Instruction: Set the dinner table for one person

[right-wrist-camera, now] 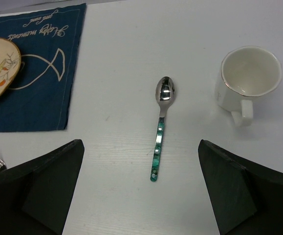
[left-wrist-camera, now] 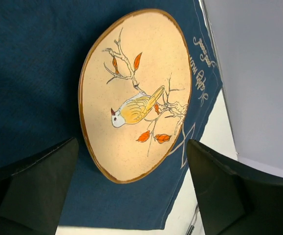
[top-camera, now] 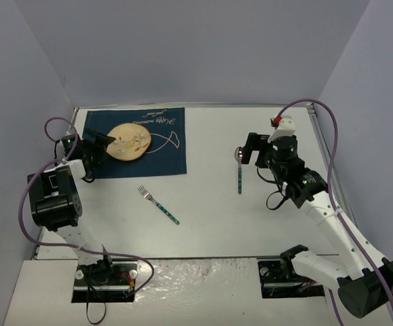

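The table (top-camera: 210,217) carries all. The left tool (left-wrist-camera: 132,147) hangs open over the plate (left-wrist-camera: 136,93) on the mat (top-camera: 165,161). Fork (top-camera: 159,204) near the mat's front edge, spoon (right-wrist-camera: 160,128) well right of it under the open right tool (right-wrist-camera: 140,147), empty mug (right-wrist-camera: 249,78) farther right.

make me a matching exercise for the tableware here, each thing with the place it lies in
Things:
1 plate
2 spoon
3 fork
4 mug

Places:
a on the bare dinner table, between the mat and the mug
b on the dark blue mat
c right of the spoon, standing empty
d on the bare dinner table, on the near side of the mat

Pairs: 1-b; 2-a; 3-d; 4-c
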`<state>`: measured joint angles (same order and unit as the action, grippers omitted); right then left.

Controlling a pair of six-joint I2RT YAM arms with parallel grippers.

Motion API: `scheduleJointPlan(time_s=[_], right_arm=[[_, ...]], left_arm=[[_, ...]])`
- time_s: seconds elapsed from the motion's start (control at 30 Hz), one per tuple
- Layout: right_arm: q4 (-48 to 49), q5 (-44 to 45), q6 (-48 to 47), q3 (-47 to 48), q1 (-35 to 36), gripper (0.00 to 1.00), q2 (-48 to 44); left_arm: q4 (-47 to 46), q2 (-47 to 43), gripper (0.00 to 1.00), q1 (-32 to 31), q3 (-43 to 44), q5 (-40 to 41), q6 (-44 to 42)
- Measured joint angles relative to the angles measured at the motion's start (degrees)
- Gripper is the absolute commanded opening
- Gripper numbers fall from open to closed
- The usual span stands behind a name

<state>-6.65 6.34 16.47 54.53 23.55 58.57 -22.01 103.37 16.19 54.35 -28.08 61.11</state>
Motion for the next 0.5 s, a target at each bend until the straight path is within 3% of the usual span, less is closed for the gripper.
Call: scheduleJointPlan(time_s=[0.03,0.23,0.5], right_arm=[[0.0,1.1,0.2,-0.4,0.0,1.00,-0.3],[-0.8,6.5,2.4,-1.4,-0.8,1.00,0.2],[-1.5,8.4,5.9,-1.5,-7.5,1.00,11.6]], left_arm=[[4.6,-1.7,0.97,0.0,1.8,1.3,-2.0],[31.1,-12.4,0.97,0.0,13.0,12.1,-14.3],[49.6,-31.5,0.97,-2.1,11.0,24.6,-26.9]])
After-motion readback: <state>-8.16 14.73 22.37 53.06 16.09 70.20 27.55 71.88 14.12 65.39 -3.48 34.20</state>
